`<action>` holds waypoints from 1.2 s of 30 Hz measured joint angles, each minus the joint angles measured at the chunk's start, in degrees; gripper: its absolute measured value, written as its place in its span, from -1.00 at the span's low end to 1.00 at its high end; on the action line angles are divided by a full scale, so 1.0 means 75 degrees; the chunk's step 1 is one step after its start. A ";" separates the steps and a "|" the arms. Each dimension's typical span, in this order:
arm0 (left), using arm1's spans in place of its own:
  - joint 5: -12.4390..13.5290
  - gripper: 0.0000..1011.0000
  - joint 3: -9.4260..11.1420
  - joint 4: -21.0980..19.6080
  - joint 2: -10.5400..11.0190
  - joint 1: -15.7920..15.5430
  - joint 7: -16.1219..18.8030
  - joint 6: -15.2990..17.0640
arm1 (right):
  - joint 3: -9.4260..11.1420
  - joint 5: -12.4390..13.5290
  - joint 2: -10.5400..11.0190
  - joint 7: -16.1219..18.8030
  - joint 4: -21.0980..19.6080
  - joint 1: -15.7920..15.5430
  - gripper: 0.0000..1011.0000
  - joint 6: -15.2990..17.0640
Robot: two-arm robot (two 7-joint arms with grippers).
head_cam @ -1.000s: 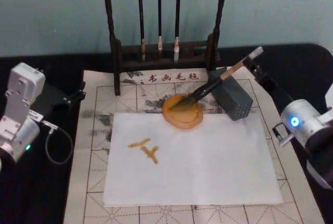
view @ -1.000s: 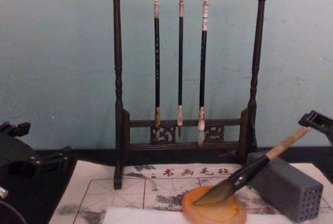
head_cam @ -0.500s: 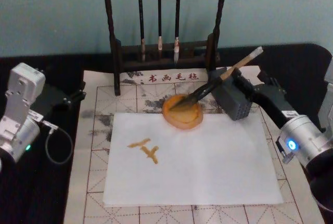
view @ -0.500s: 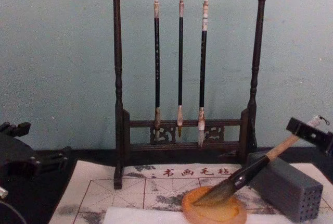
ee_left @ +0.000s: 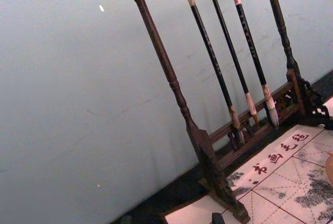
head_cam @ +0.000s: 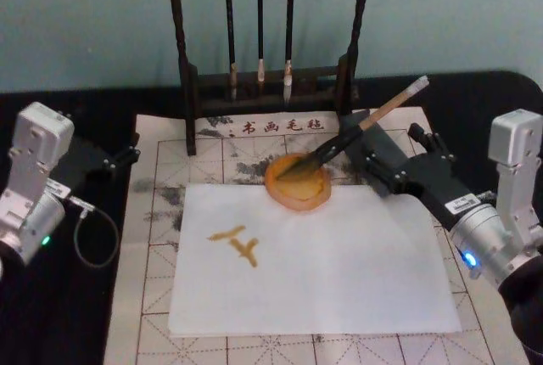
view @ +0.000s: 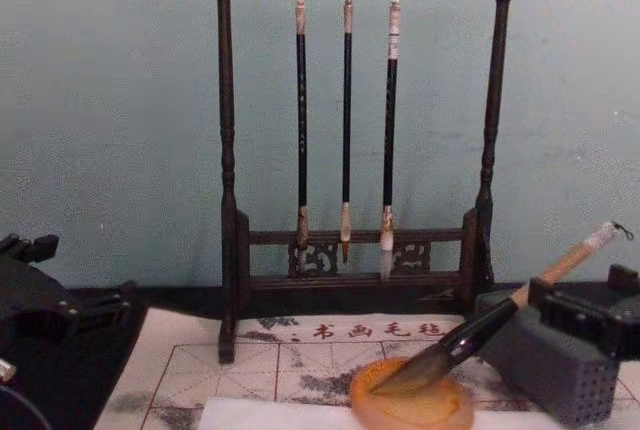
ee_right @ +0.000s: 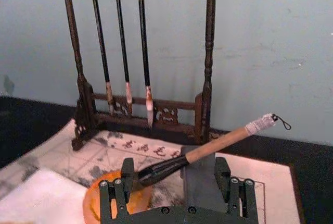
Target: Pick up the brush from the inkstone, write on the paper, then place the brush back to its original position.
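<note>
The brush (head_cam: 356, 129) lies slanted, bristles resting in the round orange inkstone (head_cam: 297, 185) and tan handle propped on the grey block (view: 545, 368). Its whitish looped end (ee_right: 265, 123) points up and away. My right gripper (head_cam: 386, 153) is open, its fingers (ee_right: 127, 174) either side of the grey block (ee_right: 200, 174), just on the near side of the brush handle (ee_right: 218, 143) and holding nothing. The white paper (head_cam: 339, 272) carries a few amber strokes (head_cam: 236, 244). My left gripper (head_cam: 114, 160) is parked at the table's left edge.
A dark wooden rack (head_cam: 271, 85) with three thin hanging brushes (view: 346, 120) stands behind the inkstone. A gridded felt mat (head_cam: 153, 297) lies under the paper. A loose cable (head_cam: 93, 233) loops beside the left arm.
My right gripper has come away from the brush's upper end, moving nearer along the handle to straddle the grey block. The brush and left arm have not moved.
</note>
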 joint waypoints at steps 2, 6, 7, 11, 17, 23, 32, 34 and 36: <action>0.0000 0.98 0.0000 0.0000 0.0000 0.0000 0.0000 0.0000 | -0.0014 -0.0129 -0.0002 -0.0043 0.0032 0.0015 0.98 0.0041; 0.0000 0.98 0.0000 0.0000 0.0000 0.0000 0.0001 0.0000 | -0.0031 -0.0395 -0.0041 -0.0139 0.0126 0.0055 0.98 0.0123; 0.0000 0.98 0.0000 0.0000 0.0000 0.0000 0.0000 0.0000 | -0.0033 -0.0472 -0.0063 -0.0154 0.0163 0.0070 0.98 0.0150; 0.0000 0.98 0.0000 0.0000 0.0000 0.0000 0.0000 0.0000 | -0.0033 -0.0595 -0.0114 -0.0164 0.0225 0.0089 0.98 0.0203; 0.0000 0.98 0.0000 0.0000 0.0000 0.0000 0.0000 0.0000 | -0.0030 -0.0583 -0.0111 -0.0166 0.0221 0.0089 0.98 0.0203; 0.0000 0.98 0.0000 0.0000 0.0000 0.0000 0.0000 0.0000 | -0.0026 -0.0560 -0.0107 -0.0165 0.0211 0.0089 0.98 0.0203; 0.0000 0.98 0.0000 0.0000 0.0000 0.0000 0.0000 0.0000 | -0.0021 -0.0537 -0.0102 -0.0165 0.0202 0.0084 0.98 0.0200; 0.0000 0.98 0.0000 0.0000 0.0000 0.0000 0.0001 0.0000 | -0.0021 -0.0531 -0.0100 -0.0165 0.0201 0.0083 0.98 0.0199; 0.0000 0.98 0.0000 0.0000 0.0000 0.0000 0.0000 0.0000 | -0.0021 -0.0526 -0.0099 -0.0165 0.0199 0.0083 0.98 0.0197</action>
